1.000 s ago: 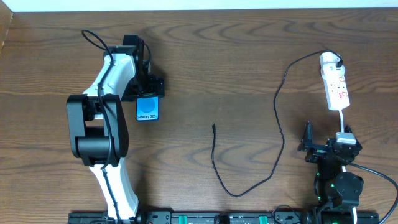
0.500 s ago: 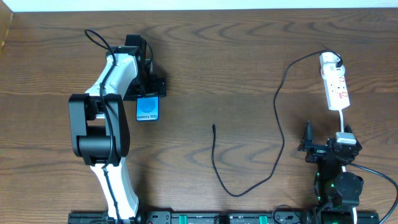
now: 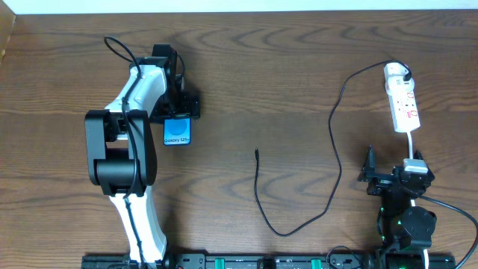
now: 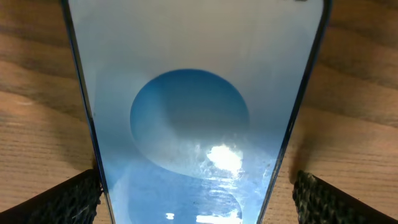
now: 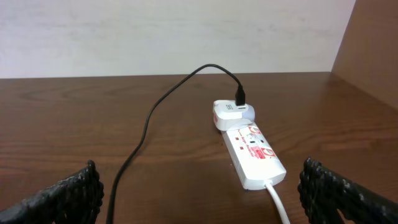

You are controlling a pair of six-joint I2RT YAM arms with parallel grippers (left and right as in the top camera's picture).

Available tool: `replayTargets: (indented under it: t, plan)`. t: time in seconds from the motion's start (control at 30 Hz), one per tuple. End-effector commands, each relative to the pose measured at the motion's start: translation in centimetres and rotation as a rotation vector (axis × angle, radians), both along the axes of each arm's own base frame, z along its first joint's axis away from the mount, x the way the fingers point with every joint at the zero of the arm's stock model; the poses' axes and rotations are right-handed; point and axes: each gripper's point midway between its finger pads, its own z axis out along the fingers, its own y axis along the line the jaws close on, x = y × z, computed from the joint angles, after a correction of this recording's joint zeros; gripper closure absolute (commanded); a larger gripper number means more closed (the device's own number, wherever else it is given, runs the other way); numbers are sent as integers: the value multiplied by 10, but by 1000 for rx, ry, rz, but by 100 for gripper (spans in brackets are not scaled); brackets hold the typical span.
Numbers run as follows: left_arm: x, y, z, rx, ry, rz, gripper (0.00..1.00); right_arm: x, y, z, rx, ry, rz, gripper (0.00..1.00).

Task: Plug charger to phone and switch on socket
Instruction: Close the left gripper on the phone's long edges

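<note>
The phone lies flat on the table, blue screen up, its far end under my left gripper. In the left wrist view the phone fills the frame between the two pads of the left gripper; the left pad meets its edge, the right pad stands a little off, so the gripper is open. The charger cable loops across the table, with its free tip in the middle and its white plug in the socket. My right gripper is open just in front of the socket.
The socket's white cord runs back between the right fingers. A wooden side wall rises at the table's right edge. The left arm's white links lie along the left side.
The left arm has shifted slightly to the right over the phone. The phone, cable, socket and right arm have not moved.
</note>
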Motion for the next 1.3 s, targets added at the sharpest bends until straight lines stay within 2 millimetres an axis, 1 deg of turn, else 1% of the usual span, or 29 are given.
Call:
replayTargets:
  t: [0.0, 0.23, 0.47, 0.7, 1.27]
  plan:
    - [-7, 4, -7, 30, 29, -16, 2, 0, -3, 0, 16, -3, -16, 1]
    - [-11, 4, -10, 29, 43, -47, 2, 0, -3, 0, 16, -3, -16, 1]
    - [-11, 4, -10, 29, 42, -58, 2, 0, -3, 0, 16, -3, -16, 1]
    - [-6, 4, -10, 29, 19, -58, 2, 0, -3, 0, 16, -3, -16, 1]
    - [-8, 4, -10, 28, 29, -77, 2, 0, -3, 0, 16, -3, -16, 1]
